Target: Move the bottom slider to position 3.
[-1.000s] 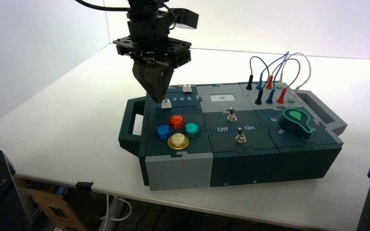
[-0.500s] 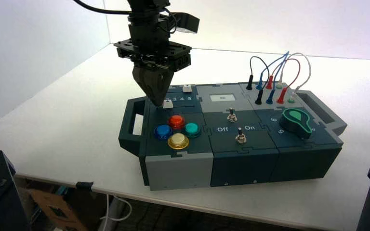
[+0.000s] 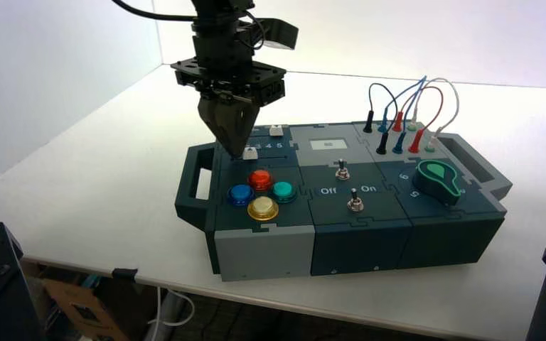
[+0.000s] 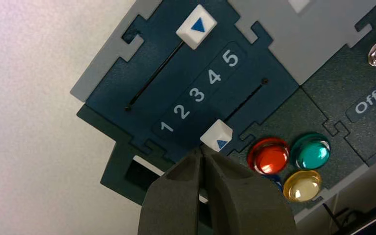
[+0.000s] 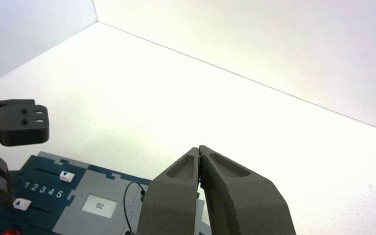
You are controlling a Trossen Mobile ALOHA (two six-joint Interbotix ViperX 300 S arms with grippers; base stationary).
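the job looked to be in its pushing step: the left hand point(image 4: 200, 148), its fingers pressed together, was at the low end of the bottom slider point(image 4: 217, 134), tips against or just beside the white cap, which sat across from the 2 point(image 4: 181, 111) on the teal panel at the box's left. the next move called for a short, gentle shove along the slot toward the 3 point(image 4: 196, 94), easing off there so the cap didn't overrun. the right hand point(image 5: 199, 151), pressed together too, waited well apart from the slider.
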